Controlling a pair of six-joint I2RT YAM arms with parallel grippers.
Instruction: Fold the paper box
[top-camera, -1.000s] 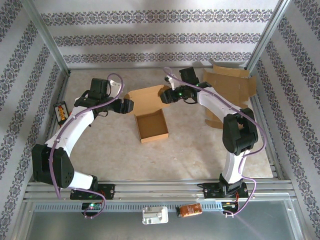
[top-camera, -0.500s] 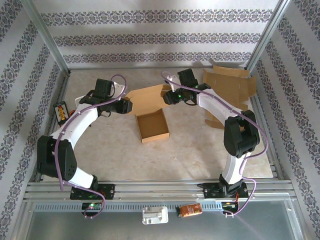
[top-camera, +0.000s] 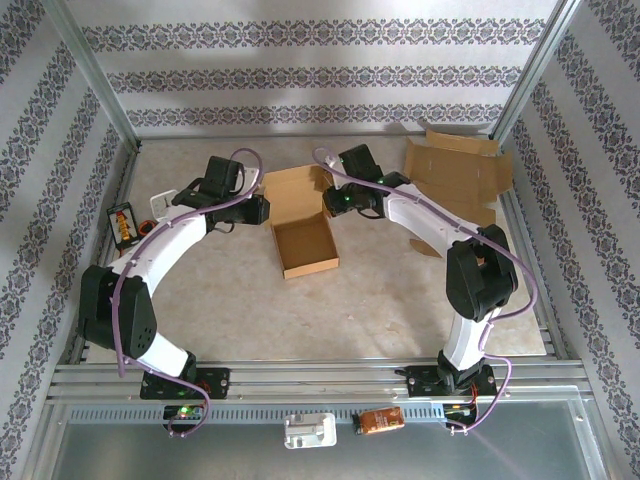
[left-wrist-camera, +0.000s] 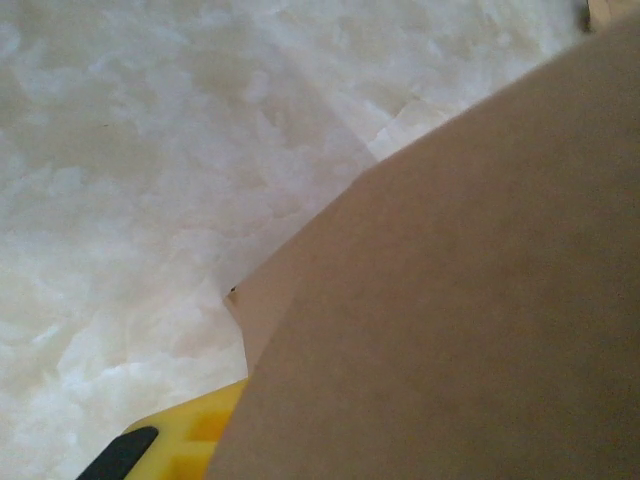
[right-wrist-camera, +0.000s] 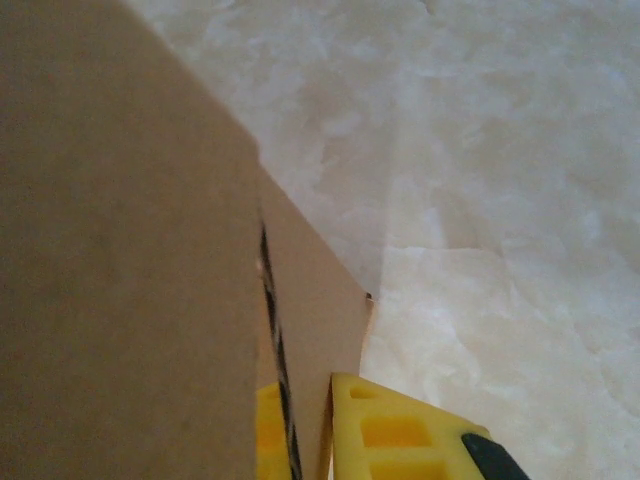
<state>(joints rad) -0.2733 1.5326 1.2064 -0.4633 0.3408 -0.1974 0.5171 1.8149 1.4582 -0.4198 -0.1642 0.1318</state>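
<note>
Table (top-camera: 300, 320): pale marbled top, closed in by patterned panels (top-camera: 320, 75) behind and to either side of the paper box (top-camera: 303, 248). The widest bare surface lies in front of the box, toward the arm bases, with narrower strips to its left and right. An unfolded cardboard sheet (top-camera: 458, 172) lies flat, well to the right of and behind the box, up against the right corner post. The box sits near mid-table with its tray open upward and its lid panel (top-camera: 296, 187) raised behind the tray; the tray's front edge is free, with nothing touching it. The top view gives the layout: left gripper (top-camera: 258, 210) at the lid's left edge, right gripper (top-camera: 331, 200) at its right edge, arms arcing in from either side. The wrist views give the contact. Right wrist: a thin flap of the box (right-wrist-camera: 120, 250) stands edge-on between two yellow pads (right-wrist-camera: 395, 435), one on each side, no gap visible, so the right jaws are clamped on the flap. Left wrist: brown card of the box (left-wrist-camera: 470, 300) lies over one yellow pad (left-wrist-camera: 195, 440) and hides the other finger, so I cannot tell whether the left jaws pinch the card or merely straddle it. A small orange device (top-camera: 122, 222) lies well to the left of the box, by the side rail.
</note>
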